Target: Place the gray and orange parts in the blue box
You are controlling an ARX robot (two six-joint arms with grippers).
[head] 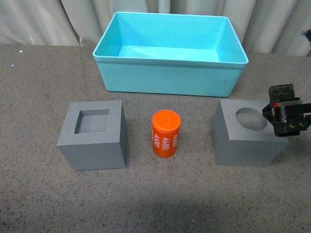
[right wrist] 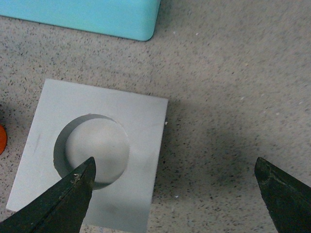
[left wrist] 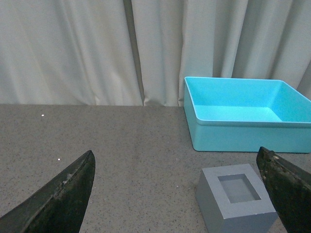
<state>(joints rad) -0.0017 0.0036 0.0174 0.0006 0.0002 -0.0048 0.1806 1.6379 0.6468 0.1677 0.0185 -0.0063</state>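
**Both pincers released, all three parts out on the table**

Near row on the speckled gray table (head: 43,194), left to right: gray cube with square recess (head: 95,133), orange cylinder (head: 166,133), gray cube with round hole (head: 248,132). Well apart from each other, none touching. Cylinder upright, "4680" in white on its side. Both cubes flat on the table, openings facing up.

State of right pincer (right wrist: 174,160): released, spread wide, gripping nothing. In the front view, hangs at the right-hand edge of the round-hole cube. In the right wrist view, one finger over the round hole, the other over bare table beside the cube. Cannot tell whether touching the cube or just above it.

State of left pincer (left wrist: 175,151): outside the front view. Released too, spread wide in the left wrist view, above bare table, with the square-recess cube and the box further off.

Farther back: blue box (head: 167,80), open side up, behind the row and roughly in line with the cylinder, apart from all three parts.

Farthest: pale curtain (head: 48,19) along the table's back edge.
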